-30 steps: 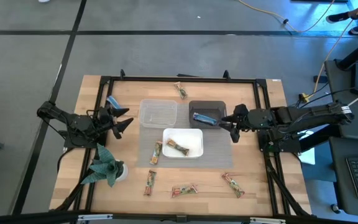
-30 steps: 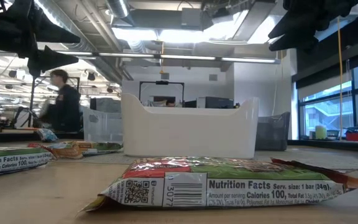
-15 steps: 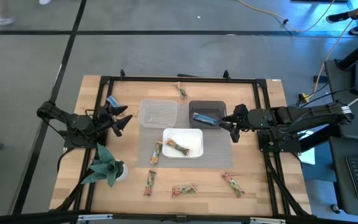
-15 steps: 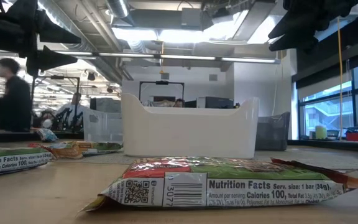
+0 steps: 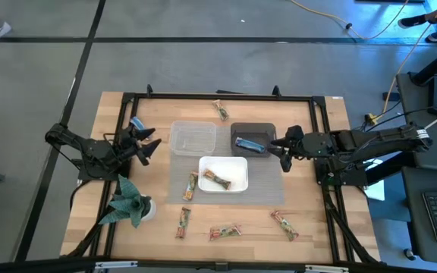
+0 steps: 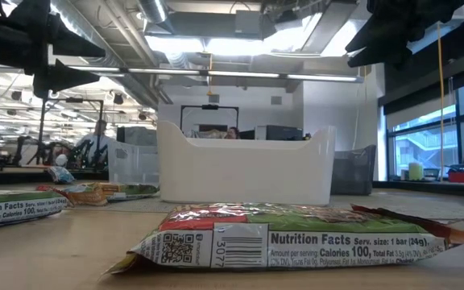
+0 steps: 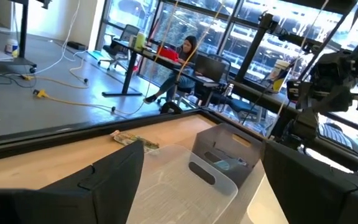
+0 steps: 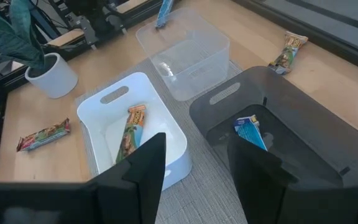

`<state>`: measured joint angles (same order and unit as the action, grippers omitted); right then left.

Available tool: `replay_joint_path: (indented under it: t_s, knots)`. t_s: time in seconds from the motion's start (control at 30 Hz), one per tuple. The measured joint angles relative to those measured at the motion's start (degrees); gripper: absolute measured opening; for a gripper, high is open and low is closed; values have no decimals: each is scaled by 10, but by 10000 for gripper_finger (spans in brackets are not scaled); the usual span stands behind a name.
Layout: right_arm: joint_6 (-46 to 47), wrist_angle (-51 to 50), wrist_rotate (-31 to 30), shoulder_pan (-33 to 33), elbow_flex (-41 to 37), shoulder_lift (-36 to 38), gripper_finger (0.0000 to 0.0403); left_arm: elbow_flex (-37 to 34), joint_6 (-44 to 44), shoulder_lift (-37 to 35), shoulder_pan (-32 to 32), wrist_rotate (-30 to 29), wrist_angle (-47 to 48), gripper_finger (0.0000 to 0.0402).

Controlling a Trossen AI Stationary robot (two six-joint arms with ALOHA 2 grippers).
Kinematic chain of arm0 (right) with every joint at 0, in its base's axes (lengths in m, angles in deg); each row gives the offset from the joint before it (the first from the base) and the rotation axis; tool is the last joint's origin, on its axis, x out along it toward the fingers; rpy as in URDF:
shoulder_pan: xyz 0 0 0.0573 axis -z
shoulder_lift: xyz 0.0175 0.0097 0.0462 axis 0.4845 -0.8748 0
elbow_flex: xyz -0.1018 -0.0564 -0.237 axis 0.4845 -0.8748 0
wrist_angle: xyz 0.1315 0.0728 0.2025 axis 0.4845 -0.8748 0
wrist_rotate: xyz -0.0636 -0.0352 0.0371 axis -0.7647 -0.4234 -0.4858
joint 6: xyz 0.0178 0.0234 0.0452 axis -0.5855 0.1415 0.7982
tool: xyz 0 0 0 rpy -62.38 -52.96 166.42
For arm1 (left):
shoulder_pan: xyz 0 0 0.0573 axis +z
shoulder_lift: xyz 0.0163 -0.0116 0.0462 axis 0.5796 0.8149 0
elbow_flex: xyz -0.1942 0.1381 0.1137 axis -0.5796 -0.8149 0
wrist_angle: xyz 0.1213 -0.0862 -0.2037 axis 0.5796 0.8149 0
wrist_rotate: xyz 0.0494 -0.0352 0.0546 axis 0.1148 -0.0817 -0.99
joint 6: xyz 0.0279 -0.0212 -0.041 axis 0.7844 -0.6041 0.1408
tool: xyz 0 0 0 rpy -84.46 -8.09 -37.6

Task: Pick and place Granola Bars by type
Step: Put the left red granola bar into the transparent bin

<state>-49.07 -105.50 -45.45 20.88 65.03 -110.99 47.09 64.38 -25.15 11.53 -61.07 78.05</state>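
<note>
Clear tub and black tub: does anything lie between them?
Nothing. The high view shows only a narrow strip of grey mat between the clear tub and the black tub.

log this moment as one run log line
left gripper: open, empty, beside clear tub | right gripper: empty, beside dark tub | blue bar: in dark tub

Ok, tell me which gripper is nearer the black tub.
Right. The right gripper hovers just off the black tub's edge, on its right side. The left gripper sits across the table, beyond the clear tub.
</note>
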Motion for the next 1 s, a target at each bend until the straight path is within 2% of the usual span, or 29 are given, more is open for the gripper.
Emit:
replay_joint_path:
  t_s: [0.53,0.7,0.83,1.0]
  knots:
    - [0,0,-1,0,0,0,174,0,14,0,0,6,-14,316]
    - [0,0,-1,0,0,0,174,24,53,5,0,23,-16,316]
    - [0,0,-13,0,0,0,174,66,95,35,0,24,-15,316]
    - [0,0,-42,0,0,0,174,128,134,117,0,51,-13,315]
